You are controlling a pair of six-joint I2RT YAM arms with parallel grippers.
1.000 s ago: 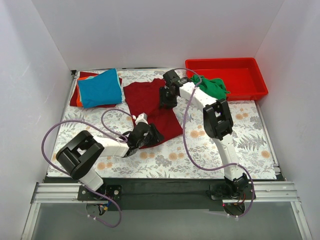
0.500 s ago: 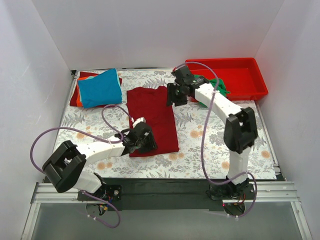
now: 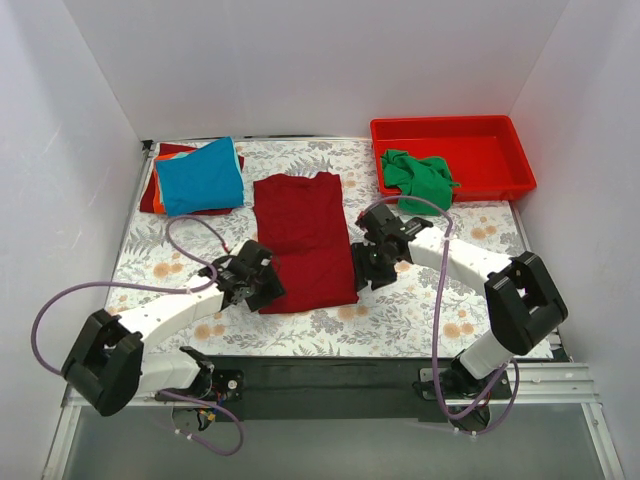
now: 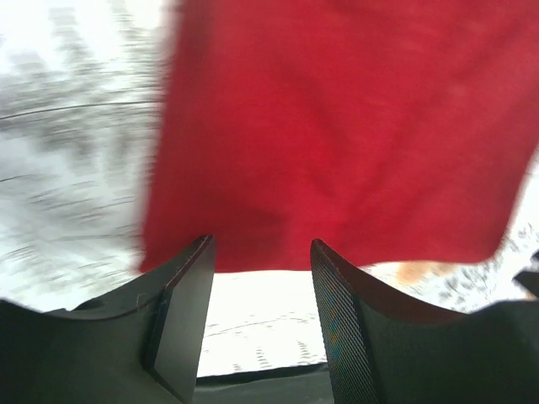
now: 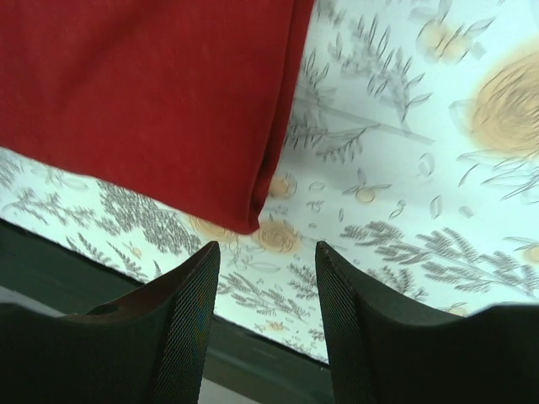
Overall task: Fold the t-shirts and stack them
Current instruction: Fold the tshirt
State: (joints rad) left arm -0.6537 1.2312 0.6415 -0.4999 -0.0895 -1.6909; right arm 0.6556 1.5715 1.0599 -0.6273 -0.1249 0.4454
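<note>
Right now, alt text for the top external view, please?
A dark red t-shirt lies flat mid-table, with the open left gripper at its near-left corner and the open right gripper at its near-right corner. A blue t-shirt tops a pile far left; a green t-shirt sits crumpled in the red tray.

Bright, even light, soft shadows — left wrist view motion-blurred, right wrist sharper.

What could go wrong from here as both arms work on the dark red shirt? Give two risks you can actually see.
1. The right gripper hangs open mostly over the table cloth, beside the near corner of the dark red shirt. Closing there may pinch that cloth or miss the shirt.
2. The left gripper is open at the hem. If only one side catches, the fold could skew.
</note>
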